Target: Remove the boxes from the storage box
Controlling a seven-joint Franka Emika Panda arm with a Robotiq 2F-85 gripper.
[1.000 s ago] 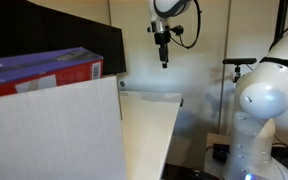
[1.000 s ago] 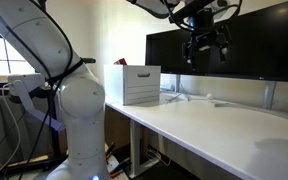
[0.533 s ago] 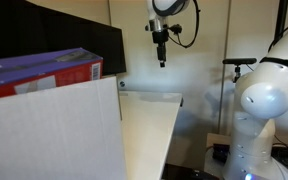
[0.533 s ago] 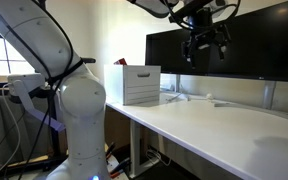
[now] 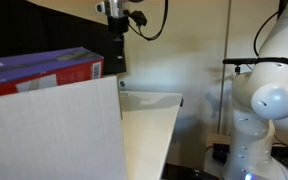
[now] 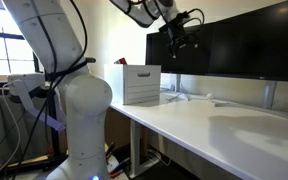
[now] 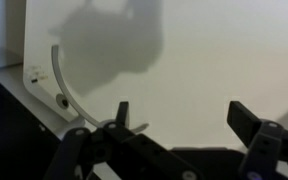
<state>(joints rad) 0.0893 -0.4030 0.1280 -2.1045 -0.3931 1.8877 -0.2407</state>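
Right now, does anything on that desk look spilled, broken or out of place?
Nothing stands out. The storage box sits upright on the desk with a purple box inside, and the end effector hangs open above the desk, empty.

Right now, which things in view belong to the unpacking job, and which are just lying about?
Job in hand:
- white storage box
- purple and red box sitting in it
- gripper, open, holding nothing

Just lying about:
- dark monitor
- curved monitor stand foot on the table
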